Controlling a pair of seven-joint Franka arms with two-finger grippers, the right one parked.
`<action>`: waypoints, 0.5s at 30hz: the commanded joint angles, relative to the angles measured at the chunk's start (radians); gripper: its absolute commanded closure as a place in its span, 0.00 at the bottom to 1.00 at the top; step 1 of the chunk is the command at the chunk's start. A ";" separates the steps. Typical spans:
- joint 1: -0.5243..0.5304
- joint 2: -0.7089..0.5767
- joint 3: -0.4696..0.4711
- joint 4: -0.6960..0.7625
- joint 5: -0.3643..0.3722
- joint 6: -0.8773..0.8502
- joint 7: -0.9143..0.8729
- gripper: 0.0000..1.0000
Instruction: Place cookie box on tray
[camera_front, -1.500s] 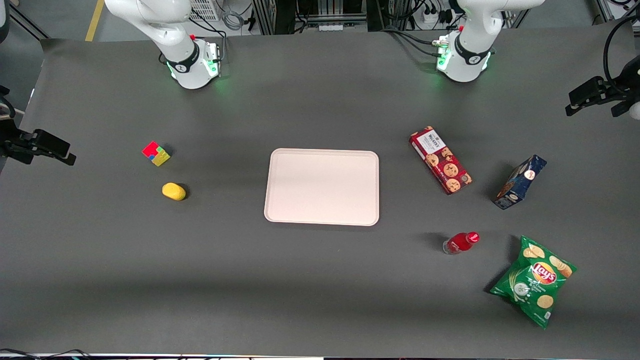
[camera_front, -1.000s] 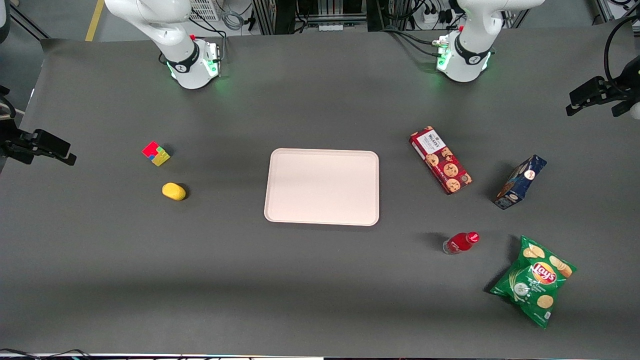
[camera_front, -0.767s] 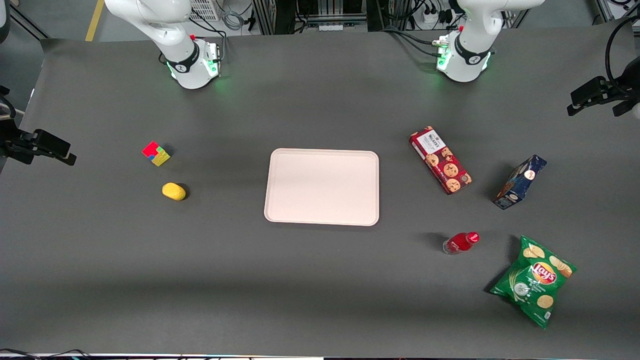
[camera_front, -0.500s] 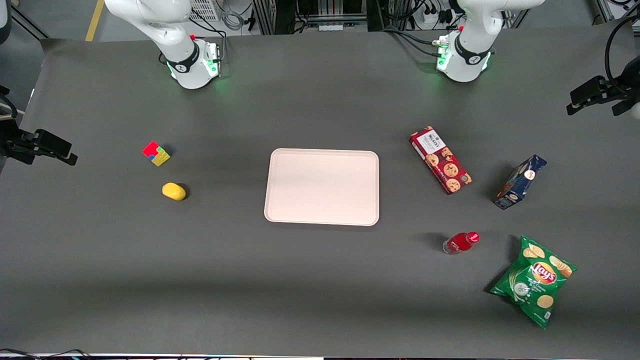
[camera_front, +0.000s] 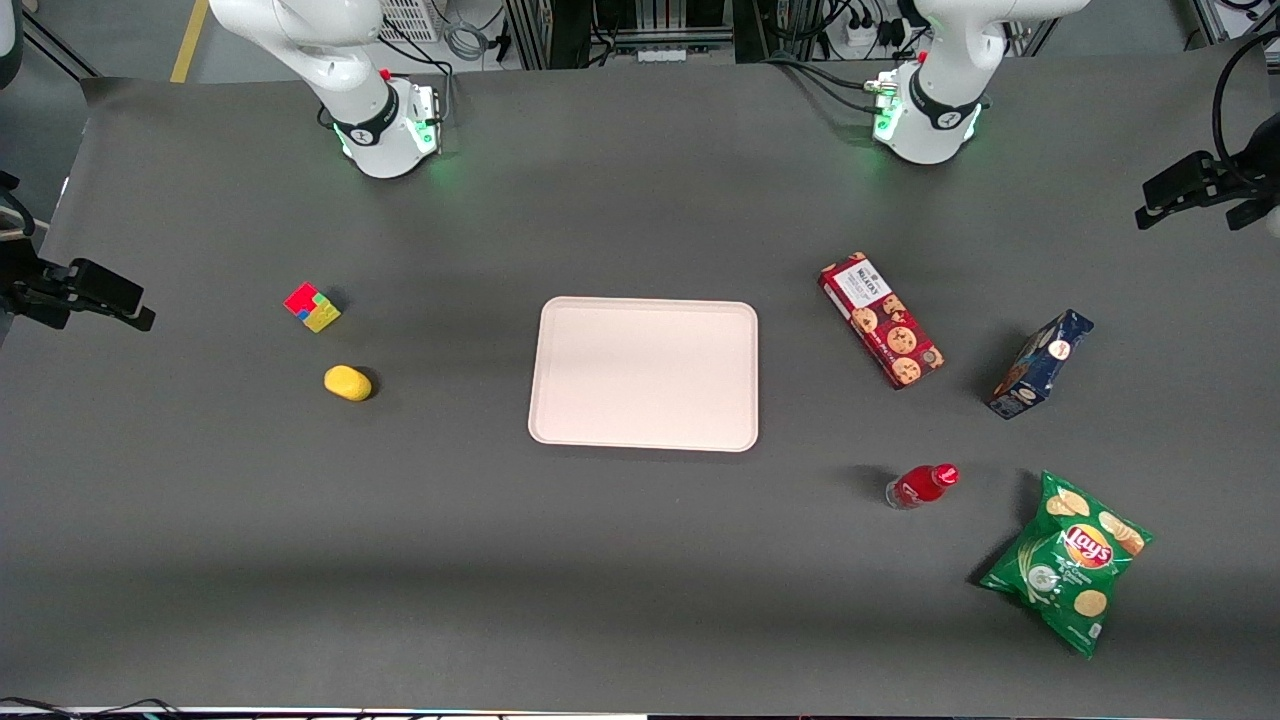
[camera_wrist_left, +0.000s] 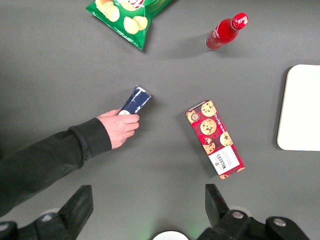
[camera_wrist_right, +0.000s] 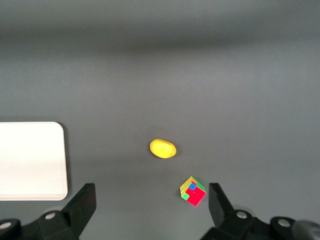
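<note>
The navy-blue cookie box (camera_front: 1040, 363) stands on the table toward the working arm's end, apart from the pale pinkish-cream tray (camera_front: 645, 373) at the table's middle. In the left wrist view a person's hand (camera_wrist_left: 119, 127) in a dark sleeve touches the cookie box (camera_wrist_left: 135, 100); the front view shows no hand. My left gripper (camera_wrist_left: 149, 210) hangs high above the table near its arm's base, open and empty, well away from the box. The tray's edge (camera_wrist_left: 302, 107) shows in that view too.
A longer red cookie box (camera_front: 880, 318) lies between tray and navy box. A red bottle (camera_front: 921, 485) and a green chip bag (camera_front: 1068, 562) lie nearer the front camera. A yellow object (camera_front: 347, 383) and a colour cube (camera_front: 311, 306) sit toward the parked arm's end.
</note>
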 joint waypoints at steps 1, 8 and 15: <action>-0.003 0.041 -0.006 -0.090 0.013 0.010 0.163 0.00; -0.008 0.042 -0.009 -0.332 0.010 0.223 0.234 0.00; -0.009 0.122 -0.010 -0.493 0.010 0.486 0.233 0.00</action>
